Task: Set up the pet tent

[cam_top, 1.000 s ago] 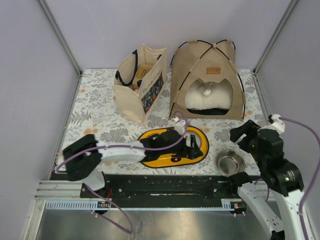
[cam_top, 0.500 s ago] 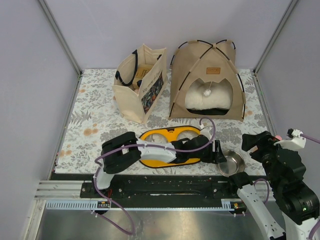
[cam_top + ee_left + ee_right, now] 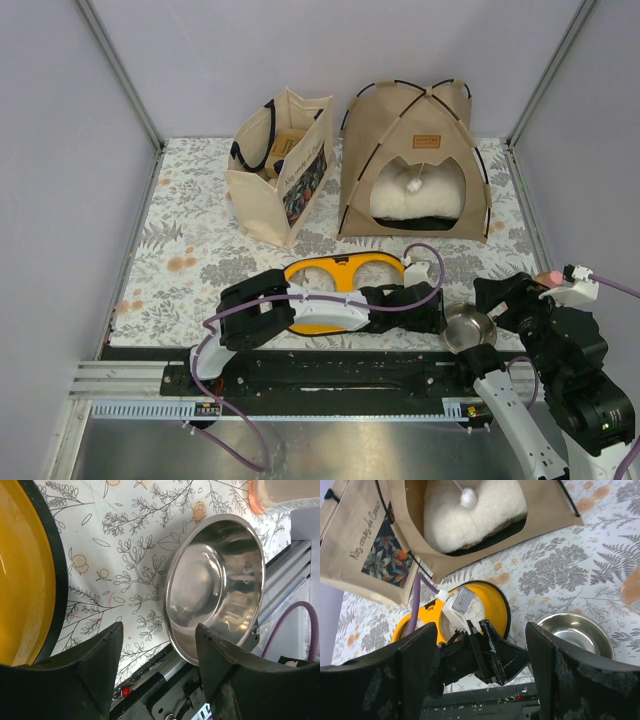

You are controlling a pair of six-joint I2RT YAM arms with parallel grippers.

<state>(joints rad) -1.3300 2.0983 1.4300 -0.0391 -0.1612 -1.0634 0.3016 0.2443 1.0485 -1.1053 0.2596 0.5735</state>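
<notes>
The pet tent (image 3: 415,165) stands upright at the back right, a tan dome with black poles and an arched doorway. A cream pillow (image 3: 410,205) and a white pompom (image 3: 414,184) show inside it. In the right wrist view the tent (image 3: 555,505) fills the top. My left gripper (image 3: 437,310) lies low at the front, far from the tent, against a steel bowl (image 3: 468,327). Its jaws are open (image 3: 159,652); the bowl's tilted rim (image 3: 172,630) sits between the fingers, close to the right one. My right gripper (image 3: 503,293) hovers open and empty (image 3: 482,667) just right of the bowl.
A beige tote bag (image 3: 280,165) with black handles stands left of the tent. A yellow two-hole bowl holder (image 3: 340,290) lies in front, under my left arm. A black rail (image 3: 320,375) runs along the table's near edge. A pinkish rounded thing (image 3: 280,495) sits beyond the bowl.
My left arm swung right from the yellow holder to the steel bowl and its jaws narrowed. The right arm drew back toward the right front.
</notes>
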